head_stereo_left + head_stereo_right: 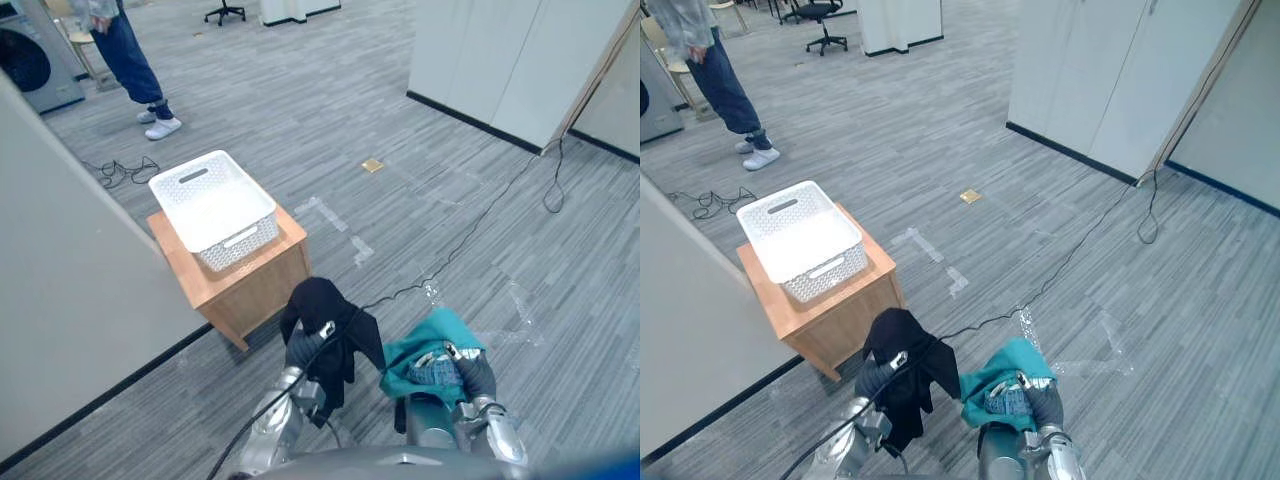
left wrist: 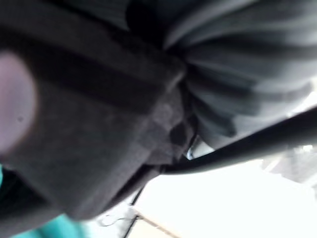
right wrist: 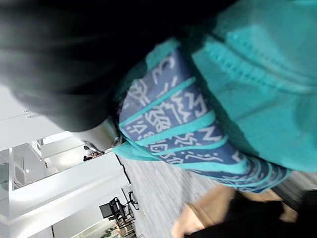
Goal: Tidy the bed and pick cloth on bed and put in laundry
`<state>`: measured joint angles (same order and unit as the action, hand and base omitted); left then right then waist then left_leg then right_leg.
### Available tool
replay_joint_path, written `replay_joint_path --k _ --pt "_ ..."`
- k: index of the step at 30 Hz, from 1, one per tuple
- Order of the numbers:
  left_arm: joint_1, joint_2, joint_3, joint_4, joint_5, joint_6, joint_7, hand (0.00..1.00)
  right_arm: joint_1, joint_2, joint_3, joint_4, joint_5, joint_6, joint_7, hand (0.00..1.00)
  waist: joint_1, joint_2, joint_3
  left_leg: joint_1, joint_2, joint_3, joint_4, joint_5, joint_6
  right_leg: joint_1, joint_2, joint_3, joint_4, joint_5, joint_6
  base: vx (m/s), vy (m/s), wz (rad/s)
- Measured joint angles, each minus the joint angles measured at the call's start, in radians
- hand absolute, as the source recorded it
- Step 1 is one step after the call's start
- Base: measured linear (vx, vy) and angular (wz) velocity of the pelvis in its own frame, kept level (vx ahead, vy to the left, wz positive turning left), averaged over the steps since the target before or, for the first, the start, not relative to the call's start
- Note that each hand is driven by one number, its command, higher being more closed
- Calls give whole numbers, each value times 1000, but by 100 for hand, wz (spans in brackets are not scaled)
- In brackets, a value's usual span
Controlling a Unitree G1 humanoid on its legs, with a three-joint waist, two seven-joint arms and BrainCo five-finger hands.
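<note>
Both cloths are up off the floor, carried low in front at 6 o'clock. The black cloth [image 1: 322,300] is gripped in the left hand [image 1: 303,350] and hangs down from it. That hand is closed, though it's buried under fabric, and the left wrist view gives dark folds against the ribbed cover.

The right hand [image 1: 462,358] sits at 3 o'clock of it, with its fingers curled over the top of the teal cloth [image 1: 437,328]. That cloth is bunched into a ball with a patterned blue band showing, which keeps loose ends from trailing. The two bundles sit just beside each other.

The basket [image 1: 240,245] is at 10–11 o'clock from the hands and well apart, open top up. It sits on a low wooden cabinet [image 1: 255,290] against the partition [image 1: 70,300], raised so a drop-in needs little stoop. It looks empty, though that's judged from far off. A person [image 1: 125,50] stands beyond at 11 o'clock, by a washer [image 1: 30,60].

My read: this is the carry phase, pick done and drop not yet. Next it needs to close in toward 10 o'clock. The risk is the black tail snagging the cabinet edge.
</note>
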<state>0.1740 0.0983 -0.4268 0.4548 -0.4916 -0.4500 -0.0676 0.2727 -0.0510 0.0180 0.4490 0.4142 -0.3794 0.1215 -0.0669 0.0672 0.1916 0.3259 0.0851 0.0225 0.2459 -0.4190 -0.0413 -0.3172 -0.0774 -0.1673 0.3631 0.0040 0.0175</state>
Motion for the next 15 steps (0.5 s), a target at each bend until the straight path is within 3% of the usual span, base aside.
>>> replay_joint_path --k 1,3,5,6,7,8,9,11,12,13,14,15 --pt "-3 1 0 11 -2 0 1 100 -17 4 0 0 5 1 2 100 2 -11 2 -40 15 0 100 26 -12 -5 8 -10 38 -35 -24 453 -279 -11" --pt "8 -4 1 13 -9 0 1 100 -36 1 3 -4 5 2 12 100 2 -8 3 -144 48 -7 361 110 -16 41 41 -20 30 -77 -46 386 -243 -14" --pt "26 -24 19 14 -8 -4 0 100 -38 -15 18 -1 2 3 35 100 15 12 21 -305 119 -13 716 388 -26 187 109 -33 -105 -92 -61 417 -174 -19" --pt "31 -29 26 13 -8 -8 -2 100 -38 -20 22 -1 1 4 39 100 18 18 20 -341 125 -11 777 374 -16 212 118 -34 -130 -92 -61 455 -117 -16" --pt "37 -39 44 12 -8 -15 -14 100 -43 -30 23 -1 -8 4 54 100 24 14 25 -430 114 -10 894 321 -3 279 129 -24 -178 -93 -63 370 -86 -16" --pt "45 -39 47 10 -9 -21 -22 100 -43 -39 22 -1 -8 5 70 100 33 -4 36 -484 77 -5 891 280 -8 331 129 -9 -214 -99 -73 363 -98 -20" --pt "49 -39 47 7 -9 -25 -26 100 -44 -43 21 -1 -8 5 75 100 36 -7 38 -503 53 -5 863 263 -10 351 129 -3 -230 -101 -77 315 -94 -35" --pt "65 -41 48 -15 -18 -33 -41 100 -50 -47 15 -3 -8 6 102 100 73 -7 38 -538 -36 -5 557 216 -15 403 126 21 -266 -115 -103 284 -45 -51" --pt "68 -41 47 -26 -28 -33 -41 100 -51 -45 16 -4 -8 6 109 100 75 -7 38 -537 -54 -4 448 217 -15 413 126 23 -274 -119 -109 289 10 -35" --pt "70 -44 45 -49 -45 -34 -39 100 -50 -41 16 -8 -17 10 112 100 72 -7 38 -530 -80 -1 231 233 -17 433 126 23 -287 -129 -111 307 45 -17" --pt "66 -52 45 -52 -50 -39 -35 100 -50 -37 14 -8 -27 18 111 100 75 -7 39 -503 -97 11 17 299 -17 458 126 27 -291 -137 -102 418 86 -11" --pt "64 -54 43 -50 -51 -39 -35 100 -48 -35 15 -8 -30 20 111 100 73 -7 39 -488 -99 27 -65 334 -14 473 126 26 -295 -144 -97 469 131 -5"
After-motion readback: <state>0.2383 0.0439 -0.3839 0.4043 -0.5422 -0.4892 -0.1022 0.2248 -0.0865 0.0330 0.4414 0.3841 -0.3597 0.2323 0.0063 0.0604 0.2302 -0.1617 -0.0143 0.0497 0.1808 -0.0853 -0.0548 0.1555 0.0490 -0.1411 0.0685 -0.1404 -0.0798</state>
